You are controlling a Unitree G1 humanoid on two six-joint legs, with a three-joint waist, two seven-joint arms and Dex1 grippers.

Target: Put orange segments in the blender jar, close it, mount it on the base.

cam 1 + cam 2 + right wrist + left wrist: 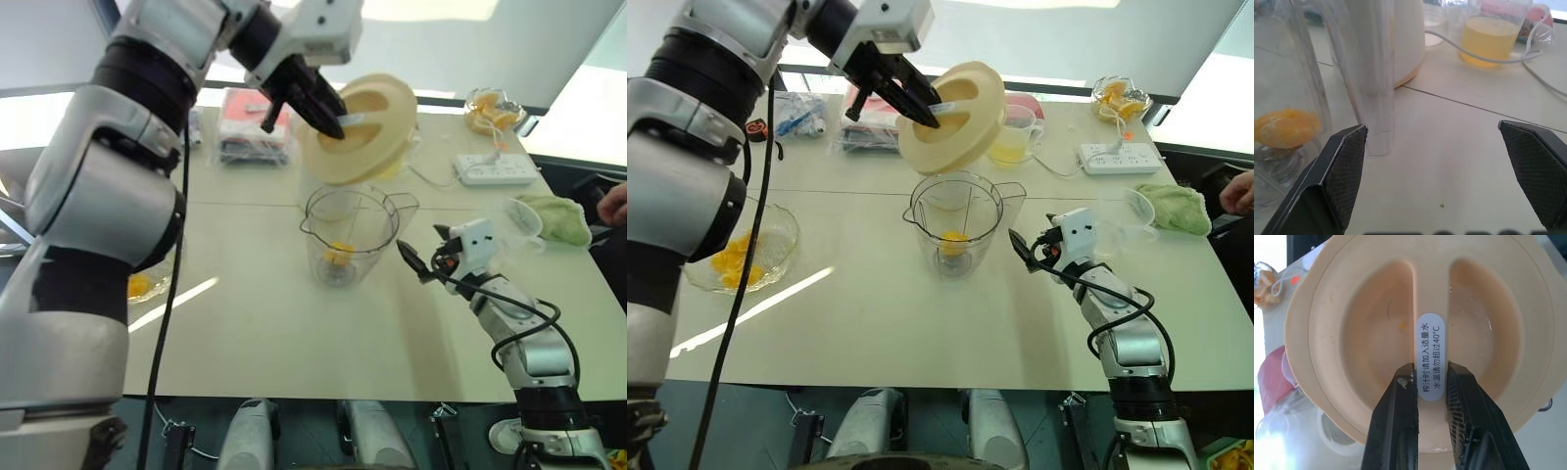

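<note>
Orange segments (953, 239) lie in the bottom of the blender jar (955, 227), which stands at the frame's centre on the table (882, 323). Above it, the left gripper (921, 103) pinches the centre rib of a tilted cream lid (955, 116). The right gripper (1027, 251) waits wide open and empty right of the jar, near its handle

Left hand (1431, 382) clamped on cream lid's (1352, 333) labelled centre rib
</note>
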